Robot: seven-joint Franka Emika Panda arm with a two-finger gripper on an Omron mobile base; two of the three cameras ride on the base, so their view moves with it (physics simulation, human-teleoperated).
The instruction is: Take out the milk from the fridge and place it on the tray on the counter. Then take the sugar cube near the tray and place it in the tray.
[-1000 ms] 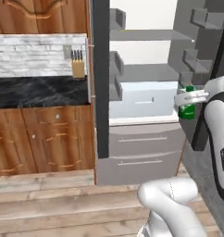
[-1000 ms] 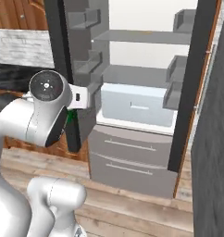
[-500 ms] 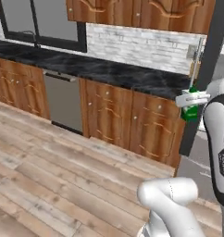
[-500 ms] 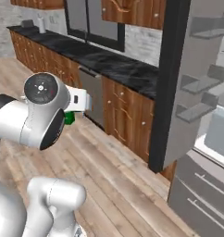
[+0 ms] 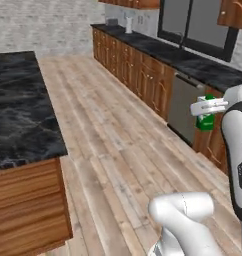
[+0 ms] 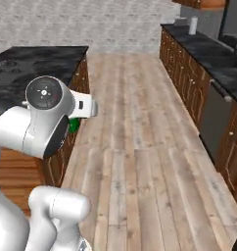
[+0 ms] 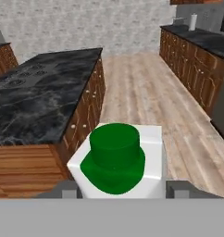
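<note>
Milk [image 7: 116, 159] grasped in gripper [image 7: 118, 189], carried above floor | step: transport from fridge toward tray | table [image 7: 35, 104] at 10 o'clock in hand view | next: approach, locate tray, lower carton upright.

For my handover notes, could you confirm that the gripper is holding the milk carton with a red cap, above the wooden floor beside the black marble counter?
Not quite: the cap is green, not red, as the hand view shows. The gripper does hold the milk carton beside the black marble counter, above the wooden floor.
</note>
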